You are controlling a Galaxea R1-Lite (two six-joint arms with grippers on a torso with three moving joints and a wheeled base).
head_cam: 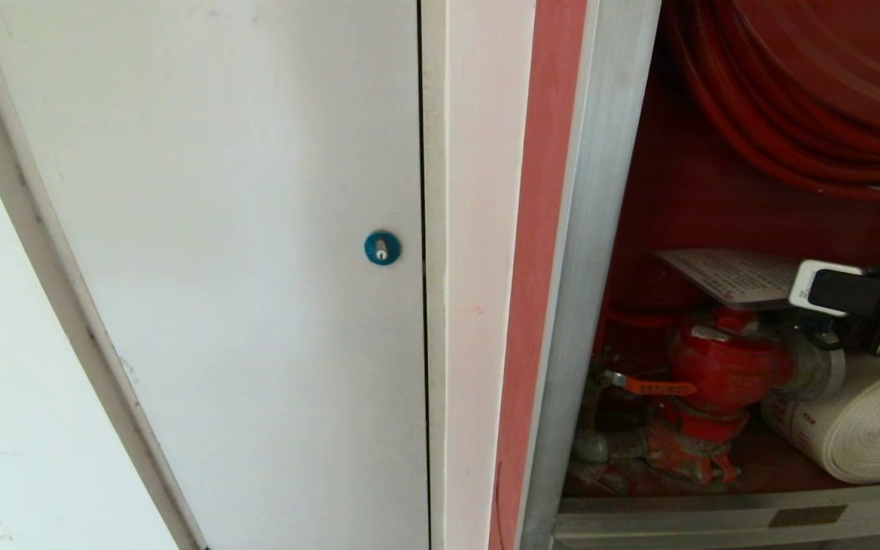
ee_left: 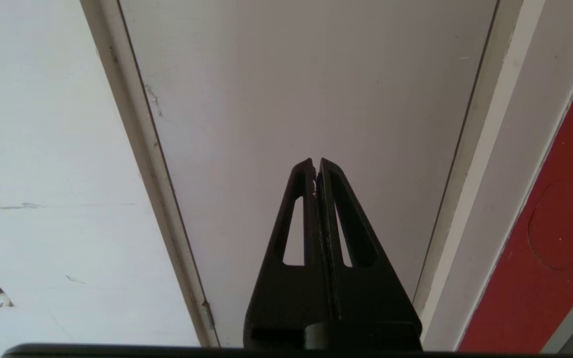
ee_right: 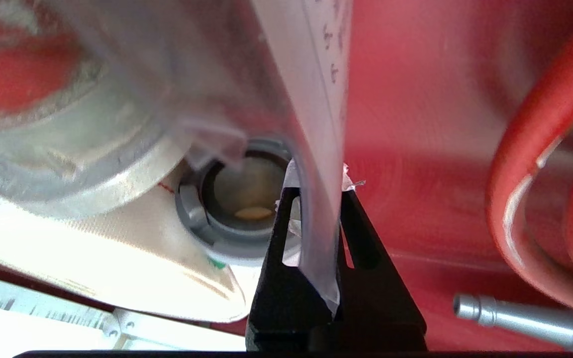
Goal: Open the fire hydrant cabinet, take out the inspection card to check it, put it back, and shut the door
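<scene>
Right gripper (ee_right: 316, 199) clamped tight on the card (head_cam: 730, 276), inside the cabinet (head_cam: 608, 229) at three o'clock, just above the red valve (head_cam: 723, 367). Left gripper (ee_left: 316, 164) sat closed, empty, facing the white door (head_cam: 218, 229).

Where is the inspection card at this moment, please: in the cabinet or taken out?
In the cabinet: the inspection card lies flat above the red valve, and the right gripper is shut on its edge.
</scene>
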